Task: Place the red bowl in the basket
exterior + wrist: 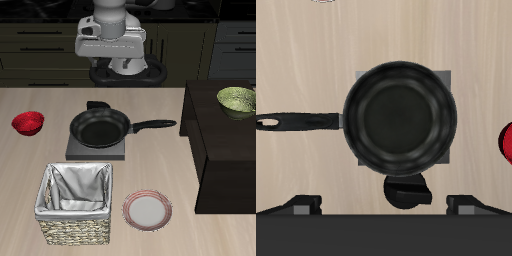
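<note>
The small glossy red bowl [28, 123] sits on the light wood table, beside the frying pan and nearer the table's edge. Only its rim [507, 143] shows in the wrist view. The wicker basket [75, 205] with its grey cloth lining stands near the front edge and holds nothing. My gripper [118, 68] hangs high at the back, above and behind the pan, far from both bowl and basket. In the wrist view my gripper [384, 205] has its fingers spread wide with nothing between them, so it is open.
A black frying pan [100, 128] rests on a small dark burner plate [97, 148], its handle [155, 125] pointing at a dark cabinet [225, 140]. A green patterned bowl [237, 100] sits on that cabinet. A pink-rimmed plate [147, 210] lies beside the basket.
</note>
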{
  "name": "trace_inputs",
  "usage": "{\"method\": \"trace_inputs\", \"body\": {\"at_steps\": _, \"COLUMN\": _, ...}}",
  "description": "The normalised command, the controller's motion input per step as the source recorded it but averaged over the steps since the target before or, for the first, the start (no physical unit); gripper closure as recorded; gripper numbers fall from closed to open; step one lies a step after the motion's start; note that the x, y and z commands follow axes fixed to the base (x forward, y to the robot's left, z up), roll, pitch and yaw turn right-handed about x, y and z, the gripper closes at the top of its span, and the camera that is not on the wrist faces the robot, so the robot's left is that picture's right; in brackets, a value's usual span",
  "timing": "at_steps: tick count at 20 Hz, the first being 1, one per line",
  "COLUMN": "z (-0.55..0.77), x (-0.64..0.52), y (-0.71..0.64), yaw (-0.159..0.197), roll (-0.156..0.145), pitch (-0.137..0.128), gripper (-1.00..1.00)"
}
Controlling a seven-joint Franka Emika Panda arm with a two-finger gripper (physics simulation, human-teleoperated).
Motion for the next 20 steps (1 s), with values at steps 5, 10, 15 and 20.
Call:
{"method": "trace_inputs", "body": {"at_steps": 5, "z": 0.02, "x": 0.06, "y": -0.40, "yaw": 0.020, "roll": -0.029, "pitch": -0.006, "gripper": -1.00}}
{"method": "trace_inputs", "body": {"at_steps": 10, "z": 0.03, "x": 0.07, "y": -0.41, "yaw": -0.022, "roll": 0.027, "pitch": 0.026, "gripper": -1.00}}
{"method": "trace_inputs", "body": {"at_steps": 15, "z": 0.07, "x": 0.05, "y": -0.53, "yaw": -0.033, "roll": -0.055, "pitch": -0.013, "gripper": -1.00}}
{"method": "trace_inputs", "body": {"at_steps": 20, "z": -0.02, "x": -0.01, "y": -0.30, "yaw": -0.005, "roll": -0.005, "pitch": 0.011, "gripper": -1.00}}
